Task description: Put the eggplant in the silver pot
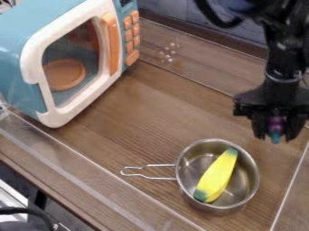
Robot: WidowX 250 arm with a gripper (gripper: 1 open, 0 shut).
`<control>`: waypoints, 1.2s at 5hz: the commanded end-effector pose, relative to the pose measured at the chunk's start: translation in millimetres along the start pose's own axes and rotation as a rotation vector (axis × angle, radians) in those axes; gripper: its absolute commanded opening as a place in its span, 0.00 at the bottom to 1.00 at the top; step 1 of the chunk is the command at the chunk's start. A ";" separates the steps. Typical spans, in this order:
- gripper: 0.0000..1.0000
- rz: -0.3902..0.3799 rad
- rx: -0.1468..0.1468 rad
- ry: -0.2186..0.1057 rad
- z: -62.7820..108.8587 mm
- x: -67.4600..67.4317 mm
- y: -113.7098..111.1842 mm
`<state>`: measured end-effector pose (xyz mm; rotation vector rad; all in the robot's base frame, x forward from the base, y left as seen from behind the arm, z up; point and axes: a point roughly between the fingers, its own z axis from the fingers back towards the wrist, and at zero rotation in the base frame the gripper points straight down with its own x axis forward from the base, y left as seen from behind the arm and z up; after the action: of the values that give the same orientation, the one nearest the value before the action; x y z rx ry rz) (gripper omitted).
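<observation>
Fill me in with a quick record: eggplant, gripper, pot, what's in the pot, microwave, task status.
Eggplant: purple bit showing between the fingers, mostly hidden; looks held
Gripper: black, closed on the eggplant, behind and to the right of the pot in view
Silver pot: upright on the counter, wire handle pointing left
In pot: yellow toy with a dark green end
Toy microwave: teal and white, upper left
Task status: eggplant not in the pot yet

Brown wood-grain planks covered the surface (126,135), seams running diagonally below the toy microwave (70,59). A pale strip edged the surface nearer the camera than the microwave; beyond the microwave rose a bluish-gray backdrop (182,9). Soft light lay across the planks.
</observation>
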<state>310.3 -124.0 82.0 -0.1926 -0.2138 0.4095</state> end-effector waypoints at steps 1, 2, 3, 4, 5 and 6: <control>0.00 -0.073 -0.021 -0.012 43.0 -14.0 18.8; 0.00 -0.167 -0.015 0.006 50.0 -20.8 36.5; 0.00 -0.197 0.000 0.008 46.1 -18.8 43.8; 0.00 -0.207 0.023 0.010 40.2 -19.6 53.3; 0.00 -0.207 0.045 0.017 34.8 -20.6 61.1; 0.00 -0.254 0.053 0.034 40.4 -26.7 68.6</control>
<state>245.8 -70.0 88.1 -0.1058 -0.1454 0.1579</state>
